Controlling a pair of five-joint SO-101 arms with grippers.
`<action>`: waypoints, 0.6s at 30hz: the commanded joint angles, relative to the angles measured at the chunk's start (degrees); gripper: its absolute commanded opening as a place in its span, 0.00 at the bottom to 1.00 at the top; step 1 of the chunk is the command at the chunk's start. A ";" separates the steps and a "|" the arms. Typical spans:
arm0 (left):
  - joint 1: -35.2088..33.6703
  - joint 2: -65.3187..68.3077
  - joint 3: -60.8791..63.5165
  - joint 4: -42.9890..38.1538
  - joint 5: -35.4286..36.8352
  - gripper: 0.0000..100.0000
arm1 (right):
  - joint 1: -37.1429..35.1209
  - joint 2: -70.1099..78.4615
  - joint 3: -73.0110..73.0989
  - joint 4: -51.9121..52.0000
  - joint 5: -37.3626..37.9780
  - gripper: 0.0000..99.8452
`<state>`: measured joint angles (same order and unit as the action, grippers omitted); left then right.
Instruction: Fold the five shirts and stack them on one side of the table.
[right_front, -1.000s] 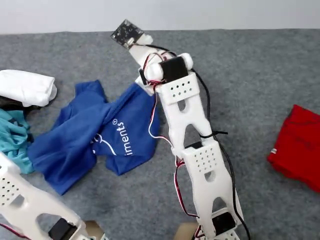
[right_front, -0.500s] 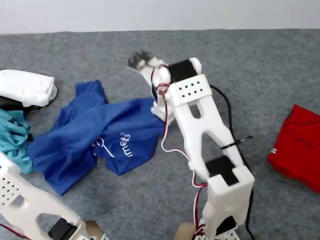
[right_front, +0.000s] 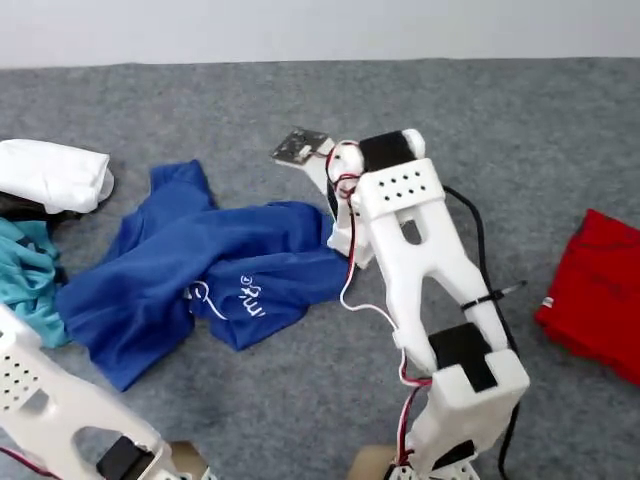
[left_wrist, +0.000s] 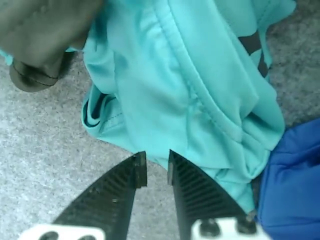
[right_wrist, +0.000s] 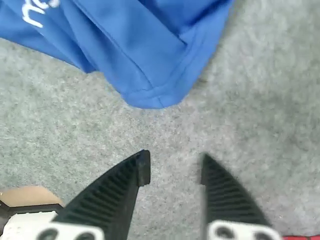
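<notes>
A crumpled blue shirt (right_front: 200, 270) with white print lies left of centre on the grey table. Its hem corner (right_wrist: 155, 95) lies just beyond my right gripper (right_wrist: 172, 172), which is open over bare table with nothing between its fingers. The right arm (right_front: 400, 220) stands at the shirt's right edge. A teal shirt (left_wrist: 190, 85) is bunched at the left edge, and the tips of my left gripper (left_wrist: 156, 167) are at its hem, all but shut and holding nothing. A rolled white shirt (right_front: 55, 172) lies at the far left. A red shirt (right_front: 598, 290) lies at the right edge.
A dark olive garment (left_wrist: 40, 30) lies against the teal shirt (right_front: 25, 275). The left arm (right_front: 50, 400) fills the front left corner. Bare grey table (right_front: 520, 140) stretches between the right arm and the red shirt, and along the back.
The right arm drew back toward the front and right, dragging the blue shirt's right edge with it. The shirt now spreads farther right, and its hem lies free of the gripper.
</notes>
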<state>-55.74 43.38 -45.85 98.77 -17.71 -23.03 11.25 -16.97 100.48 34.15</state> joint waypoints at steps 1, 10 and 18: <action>0.70 -1.23 -0.66 -0.44 0.53 0.08 | -2.68 -4.53 -4.40 2.24 0.88 0.26; 2.90 -1.23 -0.75 -0.44 0.53 0.08 | -6.02 2.51 -4.66 2.07 19.43 0.26; 3.16 -1.23 -0.75 -0.53 0.53 0.08 | -5.41 8.92 -4.66 0.66 27.60 0.26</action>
<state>-52.75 43.38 -45.85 98.77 -17.71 -29.10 19.60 -17.05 100.48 60.00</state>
